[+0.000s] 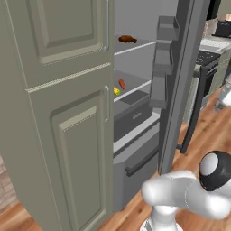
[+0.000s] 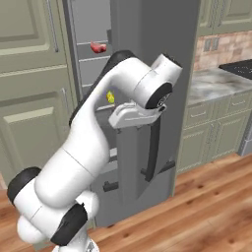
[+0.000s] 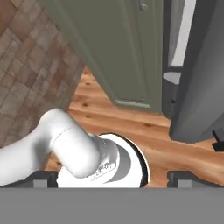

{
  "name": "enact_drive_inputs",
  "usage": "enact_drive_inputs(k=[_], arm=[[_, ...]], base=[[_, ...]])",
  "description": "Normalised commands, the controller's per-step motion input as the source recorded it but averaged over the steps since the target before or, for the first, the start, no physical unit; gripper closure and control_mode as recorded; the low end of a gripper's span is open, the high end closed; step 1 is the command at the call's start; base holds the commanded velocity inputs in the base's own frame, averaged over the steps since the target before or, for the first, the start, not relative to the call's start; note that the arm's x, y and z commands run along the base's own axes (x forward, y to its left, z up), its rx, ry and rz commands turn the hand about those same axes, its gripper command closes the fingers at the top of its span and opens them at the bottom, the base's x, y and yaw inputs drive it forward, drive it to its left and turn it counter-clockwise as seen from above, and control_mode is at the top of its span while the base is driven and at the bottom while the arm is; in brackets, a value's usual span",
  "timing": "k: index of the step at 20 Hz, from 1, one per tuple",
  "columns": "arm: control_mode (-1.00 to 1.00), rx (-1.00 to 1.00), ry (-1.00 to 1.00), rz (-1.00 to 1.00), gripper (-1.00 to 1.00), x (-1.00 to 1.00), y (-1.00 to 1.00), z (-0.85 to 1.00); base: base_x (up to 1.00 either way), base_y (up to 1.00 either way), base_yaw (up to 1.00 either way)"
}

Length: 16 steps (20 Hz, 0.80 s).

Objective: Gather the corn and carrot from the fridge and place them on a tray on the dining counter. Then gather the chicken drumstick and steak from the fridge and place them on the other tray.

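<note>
**Fridge open, pincer empty, nothing gathered yet**

Closest to the lens is my own white arm, folded back over the base; my pincer (image 3: 112,178) points down at the wooden floor (image 3: 144,127), its two tips standing far apart at the edges of the hand view, wide and holding nothing; I judge it is tucked like this to keep clear of the fridge door (image 1: 180,85), which stands swung out beside me.

Inside the fridge, the food waits on the shelves; the carrot (image 1: 122,84) lies on the middle shelf with the yellow corn (image 1: 116,91) just beside it, nearer the front edge, so both can be reached without going deep; the brown chicken drumstick (image 1: 127,39) rests on the shelf above; from the right base view a red piece, likely the steak (image 2: 98,47), sits on an upper shelf, and the corn peeps out behind my forearm.

Both vegetables belong to the first tray, so I judge they come first; I must unfold and reach past the tall cabinet (image 1: 58,113) to the middle shelf.
</note>
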Motion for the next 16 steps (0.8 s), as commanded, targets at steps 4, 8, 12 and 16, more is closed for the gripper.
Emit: enact_drive_inputs(k=[4,8,12,16], arm=[[-1.0,-0.2,0.08,-0.5,-1.0,-0.35,0.55,-0.08],[-1.0,-0.37,0.22,-0.39,-1.0,0.04,0.68,0.16],[-1.0,-0.31,0.16,-0.38,-1.0,0.0,0.82,0.02],[-1.0,-0.45,0.25,-0.09,-1.0,0.23,0.41,-0.32]], base=[[0.0,0.0,0.0],[0.0,0.0,0.0],[0.0,0.0,0.0],[0.0,0.0,0.0]])
